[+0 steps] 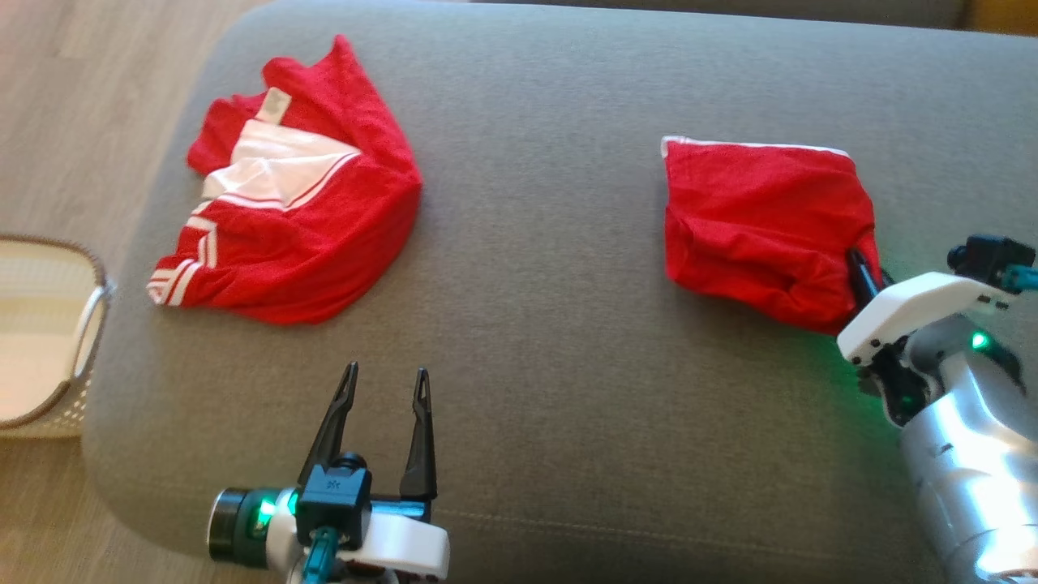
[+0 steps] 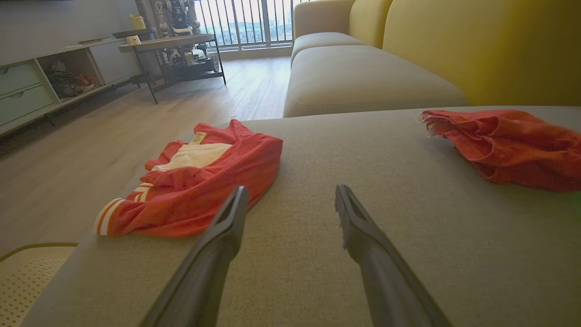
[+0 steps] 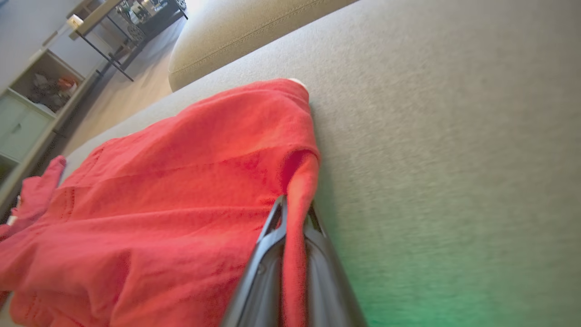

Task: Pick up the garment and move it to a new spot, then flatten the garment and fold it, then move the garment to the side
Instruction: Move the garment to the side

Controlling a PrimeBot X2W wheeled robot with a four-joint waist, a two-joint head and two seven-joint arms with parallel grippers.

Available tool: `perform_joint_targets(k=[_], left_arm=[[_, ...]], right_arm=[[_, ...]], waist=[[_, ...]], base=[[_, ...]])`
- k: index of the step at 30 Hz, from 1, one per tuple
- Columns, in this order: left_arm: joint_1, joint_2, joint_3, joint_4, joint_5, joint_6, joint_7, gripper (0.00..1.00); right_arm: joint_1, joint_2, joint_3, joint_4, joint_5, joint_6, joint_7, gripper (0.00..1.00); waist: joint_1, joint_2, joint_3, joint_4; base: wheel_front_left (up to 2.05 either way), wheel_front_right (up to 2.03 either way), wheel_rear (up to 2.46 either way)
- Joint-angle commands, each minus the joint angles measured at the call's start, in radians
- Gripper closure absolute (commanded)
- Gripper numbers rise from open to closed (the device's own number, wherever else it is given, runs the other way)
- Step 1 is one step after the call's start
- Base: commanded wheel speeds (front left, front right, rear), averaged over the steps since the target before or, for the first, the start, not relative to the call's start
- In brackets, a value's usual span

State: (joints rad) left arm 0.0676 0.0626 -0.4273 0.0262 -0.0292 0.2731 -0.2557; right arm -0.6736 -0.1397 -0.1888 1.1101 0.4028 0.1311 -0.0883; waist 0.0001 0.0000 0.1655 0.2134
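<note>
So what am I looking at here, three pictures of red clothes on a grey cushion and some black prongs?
It is one two-armed robot, seen by three cameras: one on its head looking down, one on each wrist. The black prongs are its grippers. On the grey fabric sofa cushion lie two garments. The right gripper is shut on a fold of the plain red cloth garment. The left gripper hangs open, holding nothing, near the red garment with white stripes. A pale woven basket stands beside the cushion.

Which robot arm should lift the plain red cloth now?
Probably the right. The right gripper has its jaws shut on an edge of the plain red garment, while the left gripper hangs open over bare cushion, well apart from it.
</note>
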Motion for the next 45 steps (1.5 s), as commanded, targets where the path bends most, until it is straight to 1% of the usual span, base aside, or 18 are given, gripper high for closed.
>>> perform_joint_targets(k=[1,6,11,15,19,23,28,29,32,33,34,35,37,39,41,42,44,45], left_arm=[[-0.038,-0.005,0.033,-0.03,0.001,0.005,-0.006,0.0],[-0.039,0.001,0.04,-0.034,0.007,0.005,-0.006,0.0],[-0.056,0.01,0.036,-0.042,0.019,-0.001,-0.006,0.0],[-0.073,0.022,0.038,-0.052,0.027,-0.003,-0.006,0.0],[-0.089,0.036,0.04,-0.057,0.033,-0.005,-0.006,0.0],[-0.103,0.047,0.042,-0.061,0.037,-0.005,-0.006,0.0],[-0.116,0.056,0.039,-0.061,0.04,-0.006,-0.006,0.0],[-0.119,0.058,0.039,-0.06,0.04,-0.006,-0.006,0.0],[-0.132,0.063,0.035,-0.059,0.041,-0.009,-0.006,0.0],[-0.137,0.063,0.032,-0.058,0.042,-0.01,-0.006,0.0],[-0.142,0.063,0.03,-0.058,0.042,-0.01,-0.006,0.0],[-0.146,0.063,0.028,-0.057,0.042,-0.01,-0.006,0.0],[-0.154,0.062,0.026,-0.056,0.041,-0.009,-0.006,0.0],[-0.157,0.061,0.026,-0.056,0.039,-0.005,-0.006,0.0],[-0.156,0.06,0.025,-0.055,0.036,-0.001,-0.006,0.0],[-0.155,0.059,0.024,-0.055,0.034,0.001,-0.006,0.0],[-0.149,0.055,0.026,-0.057,0.029,0.009,-0.006,0.0],[-0.142,0.053,0.029,-0.059,0.023,0.016,-0.006,0.0]], right_arm=[[-0.018,-0.026,0.052,-0.042,-0.019,0.0,-0.014,1.0],[-0.006,-0.106,0.164,-0.097,-0.035,0.0,-0.018,1.0],[-0.004,-0.2,0.223,-0.146,-0.016,0.0,-0.027,1.0],[-0.017,-0.26,0.271,-0.19,-0.013,0.0,-0.042,1.0],[-0.039,-0.317,0.301,-0.216,-0.018,0.0,-0.059,1.0],[-0.069,-0.366,0.297,-0.222,-0.047,0.0,-0.088,1.0],[-0.106,-0.389,0.272,-0.208,-0.101,0.0,-0.113,1.0],[-0.111,-0.384,0.281,-0.203,-0.115,0.0,-0.105,1.0],[-0.14,-0.365,0.261,-0.187,-0.134,0.0,-0.106,1.0],[-0.148,-0.362,0.249,-0.178,-0.146,0.0,-0.108,0.85],[-0.156,-0.36,0.23,-0.166,-0.157,0.0,-0.112,0.13],[-0.162,-0.365,0.212,-0.155,-0.179,0.0,-0.121,0.0],[-0.17,-0.371,0.176,-0.14,-0.234,0.0,-0.139,0.0],[-0.174,-0.374,0.118,-0.143,-0.304,0.0,-0.156,0.0],[-0.167,-0.373,0.051,-0.178,-0.404,0.0,-0.166,0.0],[-0.159,-0.359,0.012,-0.208,-0.449,0.0,-0.169,0.0],[-0.133,-0.294,-0.045,-0.286,-0.518,0.0,-0.172,0.0],[-0.095,-0.207,-0.066,-0.382,-0.548,0.0,-0.173,0.0]], waist=[[-0.0001,0.0,-0.004,-0.029],[-0.0001,0.0,0.0,-0.107],[-0.0001,0.0,0.013,-0.179],[-0.0001,0.0,0.035,-0.231],[-0.0001,0.0,0.061,-0.268],[-0.0001,0.0,0.088,-0.298],[-0.0001,0.0,0.112,-0.324],[-0.0001,0.0,0.117,-0.33],[-0.0001,0.0,0.132,-0.344],[-0.0001,0.0,0.136,-0.345],[-0.0001,0.0,0.138,-0.346],[-0.0001,0.0,0.141,-0.345],[-0.0001,0.0,0.142,-0.343],[-0.0001,0.0,0.14,-0.34],[-0.0001,0.0,0.132,-0.334],[-0.0001,0.0,0.127,-0.331],[-0.0001,0.0,0.111,-0.325],[-0.0001,0.0,0.093,-0.319]], base=[[0.0,0.0,0.0],[0.0,0.0,0.0],[0.0,0.0,0.0],[0.0,0.0,0.0],[0.0,0.0,0.0],[0.0,0.0,0.0],[0.0,0.0,0.0],[0.0,0.0,0.0],[0.0,0.0,0.0],[0.0,0.0,0.0],[0.0,0.0,0.0],[0.0,0.0,0.0],[0.0,0.0,0.0],[0.0,0.0,0.0],[0.0,0.0,0.0],[0.0,0.0,0.0],[0.0,0.0,0.0],[0.0,0.0,0.0]])
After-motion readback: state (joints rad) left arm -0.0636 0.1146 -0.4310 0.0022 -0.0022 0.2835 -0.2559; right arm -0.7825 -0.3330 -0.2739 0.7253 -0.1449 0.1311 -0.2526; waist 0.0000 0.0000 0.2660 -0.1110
